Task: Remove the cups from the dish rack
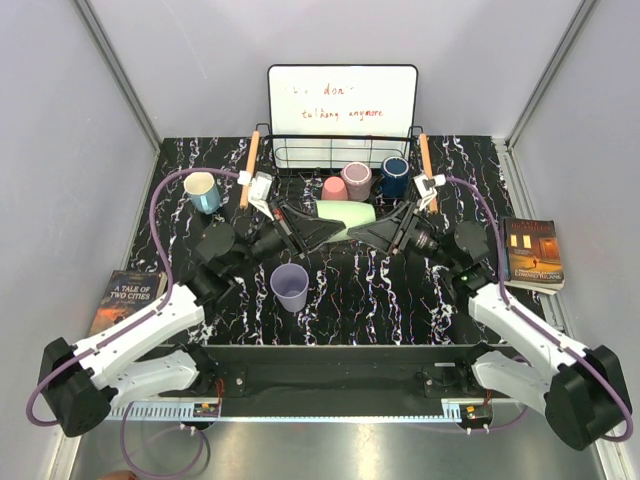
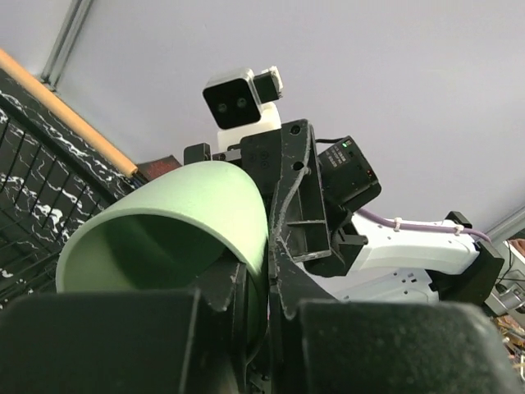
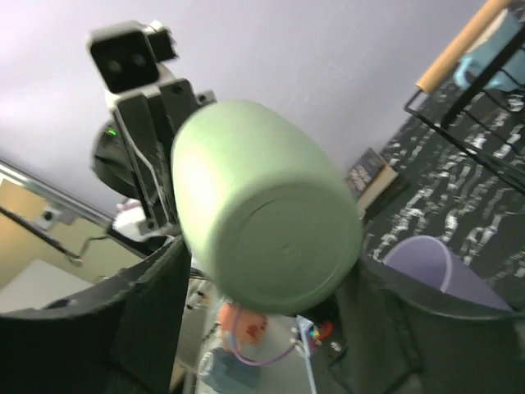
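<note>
In front of the dish rack, the left pincer pinches the pale green cup by its rim and the right pincer opens at its base, so it should come clear gently before either arm pulls.

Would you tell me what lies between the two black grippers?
A pale green cup, lying sideways, bridges the left gripper and right gripper; the top external view shows it.

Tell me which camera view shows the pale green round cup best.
The right wrist view: the pale green round cup fills it, side and flat base visible. The left wrist view shows mainly its open mouth. The top view shows it small, lying sideways.
</note>
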`<act>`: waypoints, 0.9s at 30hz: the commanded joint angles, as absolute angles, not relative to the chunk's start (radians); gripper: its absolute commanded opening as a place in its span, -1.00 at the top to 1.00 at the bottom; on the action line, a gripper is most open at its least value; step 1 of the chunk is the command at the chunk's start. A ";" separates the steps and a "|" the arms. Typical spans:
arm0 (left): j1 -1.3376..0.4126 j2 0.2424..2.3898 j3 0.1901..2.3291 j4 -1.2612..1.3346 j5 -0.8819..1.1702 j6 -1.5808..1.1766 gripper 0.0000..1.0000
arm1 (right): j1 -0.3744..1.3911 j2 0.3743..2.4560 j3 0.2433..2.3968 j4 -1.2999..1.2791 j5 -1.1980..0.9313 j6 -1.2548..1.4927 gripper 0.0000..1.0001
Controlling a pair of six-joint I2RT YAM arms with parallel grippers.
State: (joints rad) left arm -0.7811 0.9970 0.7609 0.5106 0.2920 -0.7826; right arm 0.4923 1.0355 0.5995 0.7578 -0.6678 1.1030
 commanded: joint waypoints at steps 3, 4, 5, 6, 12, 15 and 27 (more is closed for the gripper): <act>-0.769 0.959 0.879 0.233 0.149 -0.625 1.00 | 0.509 0.887 0.687 0.363 -0.583 0.824 -0.99; -0.769 0.939 0.894 0.201 0.120 -0.608 1.00 | 0.509 0.849 0.721 0.300 -0.513 0.745 -1.00; -0.769 0.928 0.909 0.140 0.106 -0.589 1.00 | 0.509 0.830 0.739 0.175 -0.471 0.709 -1.00; -0.769 0.917 0.945 0.109 0.089 -0.539 1.00 | 0.509 0.815 0.776 0.110 -0.354 0.643 -0.99; -0.769 0.888 1.120 -0.203 -0.055 -0.387 1.00 | 0.509 0.801 0.896 -0.242 -0.020 0.503 -0.99; -0.769 0.936 1.238 -0.455 -0.133 -0.362 1.00 | 0.509 0.830 0.933 -0.324 0.073 0.479 -0.99; -0.785 1.077 1.336 -1.043 -0.304 -0.376 1.00 | 0.509 0.946 0.914 -0.305 0.129 0.457 -0.99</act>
State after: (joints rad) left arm -0.7780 1.0801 1.3216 -0.9005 -0.2379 -0.3916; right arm 0.5041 0.9184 0.9051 -0.3233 0.0872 0.4854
